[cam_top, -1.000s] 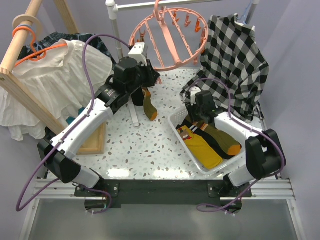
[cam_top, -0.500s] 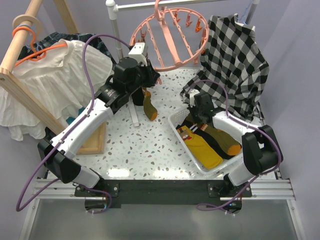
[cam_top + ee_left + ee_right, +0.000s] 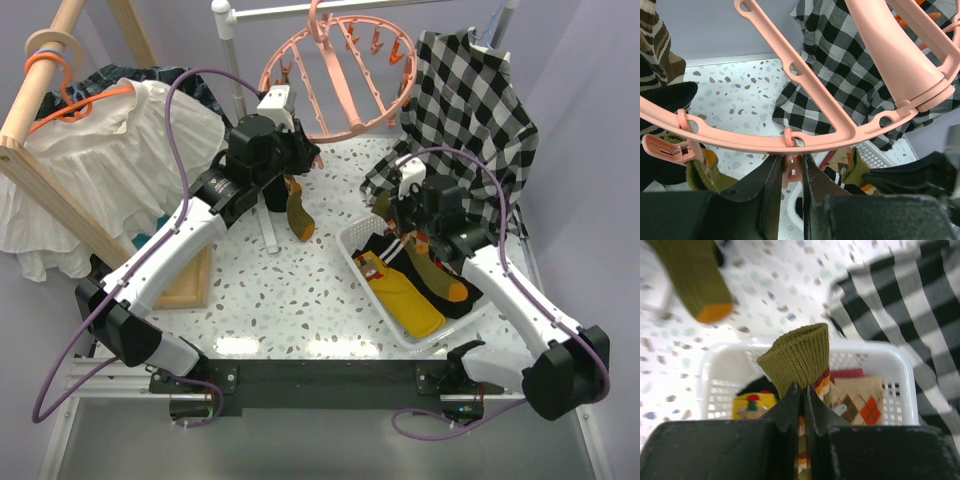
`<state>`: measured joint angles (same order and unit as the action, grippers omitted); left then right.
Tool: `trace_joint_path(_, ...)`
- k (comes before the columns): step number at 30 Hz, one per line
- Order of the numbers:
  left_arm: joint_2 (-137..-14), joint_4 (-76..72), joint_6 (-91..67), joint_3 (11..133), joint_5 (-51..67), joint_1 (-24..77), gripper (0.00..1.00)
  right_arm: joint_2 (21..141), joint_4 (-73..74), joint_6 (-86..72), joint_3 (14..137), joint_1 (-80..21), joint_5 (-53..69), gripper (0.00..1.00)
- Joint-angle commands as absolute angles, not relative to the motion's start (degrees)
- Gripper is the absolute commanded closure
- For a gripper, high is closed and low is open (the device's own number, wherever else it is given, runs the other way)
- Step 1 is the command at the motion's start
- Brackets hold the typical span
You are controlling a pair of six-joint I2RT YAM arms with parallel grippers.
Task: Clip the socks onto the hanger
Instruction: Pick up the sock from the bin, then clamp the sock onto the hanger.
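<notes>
We see the left gripper (image 3: 791, 162) clenched on a clip (image 3: 792, 173) of the hanger (image 3: 337, 80) at 12 o'clock, the clip mostly hidden in its grip. The right gripper (image 3: 802, 392) grasps a sock (image 3: 797, 352) by its cuff over the basket (image 3: 730, 347) at 4 o'clock, the cuff's lower part hidden.

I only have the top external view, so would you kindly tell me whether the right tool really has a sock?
Observer: Yes; the right wrist view shows the right tool shut on the ribbed cuff of an olive knitted sock.
Operator: And the left tool?
Observer: It pinches a small salmon-pink plastic clip hanging under the round salmon-pink plastic drying ring.
Operator: What else is in the white plastic mesh basket?
Observer: A tan argyle-patterned sock lies inside it.
</notes>
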<state>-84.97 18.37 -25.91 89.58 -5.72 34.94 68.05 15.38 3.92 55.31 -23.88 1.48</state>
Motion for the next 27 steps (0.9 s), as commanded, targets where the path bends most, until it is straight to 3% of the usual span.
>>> trace_joint_path(1,-84.82,15.82,-25.49,91.49,-4.92,34.89,0.92,62.42,7.05,3.08,60.11,-24.43,14.31,1.0)
trace_joint_path(14,-84.82,15.56,-26.37,91.5,-3.69,34.89,0.92,64.68,-35.82,-13.88,63.28,-37.26,31.1,1.0)
trace_joint_path(22,-84.55,15.56,-26.19,91.49,-3.96,34.89,0.92,71.09,-40.51,-18.63,56.53,-38.06,34.45,1.0)
trace_joint_path(27,-84.64,15.47,-26.19,91.32,-3.43,34.89,0.92,73.91,-39.2,-14.33,48.97,-37.97,26.4,1.0)
